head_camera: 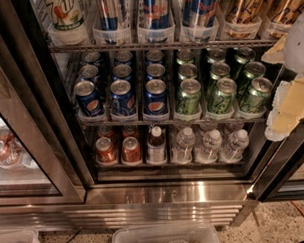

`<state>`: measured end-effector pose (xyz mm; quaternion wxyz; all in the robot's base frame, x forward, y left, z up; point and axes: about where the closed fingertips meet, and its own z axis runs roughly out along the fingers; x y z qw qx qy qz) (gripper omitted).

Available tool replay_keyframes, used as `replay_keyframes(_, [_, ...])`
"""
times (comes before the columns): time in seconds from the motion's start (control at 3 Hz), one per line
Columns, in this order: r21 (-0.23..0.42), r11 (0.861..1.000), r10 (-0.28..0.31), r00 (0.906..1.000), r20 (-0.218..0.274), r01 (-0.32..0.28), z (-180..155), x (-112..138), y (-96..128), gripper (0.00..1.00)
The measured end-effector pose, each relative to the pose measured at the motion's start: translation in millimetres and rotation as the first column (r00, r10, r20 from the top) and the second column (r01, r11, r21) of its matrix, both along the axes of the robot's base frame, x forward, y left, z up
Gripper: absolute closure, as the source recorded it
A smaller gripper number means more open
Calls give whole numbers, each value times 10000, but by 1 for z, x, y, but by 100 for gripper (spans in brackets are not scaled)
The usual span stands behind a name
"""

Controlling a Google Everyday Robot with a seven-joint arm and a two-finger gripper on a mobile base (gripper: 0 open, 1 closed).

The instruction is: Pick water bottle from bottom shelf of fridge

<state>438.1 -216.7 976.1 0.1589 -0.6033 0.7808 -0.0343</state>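
The fridge point(169, 194) stands open in front of me, with a shiny steel base. On its bottom shelf point(168, 164) three clear water bottles with white caps stand side by side on the right: one point(184, 144), one point(211, 144) and one point(236, 143). More show dimly behind them. Left of them stands a white-capped bottle with dark contents point(156, 145), then red-orange cans point(118, 149). My gripper point(290, 88) is a pale white and cream shape at the right edge, close to the camera, level with the middle shelf and up and to the right of the water bottles.
Blue cans point(122, 97) and green cans point(221, 93) fill the middle rack; tall cans point(155, 13) stand above. The glass door point(22, 128) covers the left side. A dark door frame point(283, 164) slants at the right. A clear plastic bin point(166, 238) sits on the floor below.
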Motion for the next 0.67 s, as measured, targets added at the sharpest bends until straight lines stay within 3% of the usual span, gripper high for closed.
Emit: replay_keyframes(0.67, [151,9999,-49,9999,94,47,0,1,4,0])
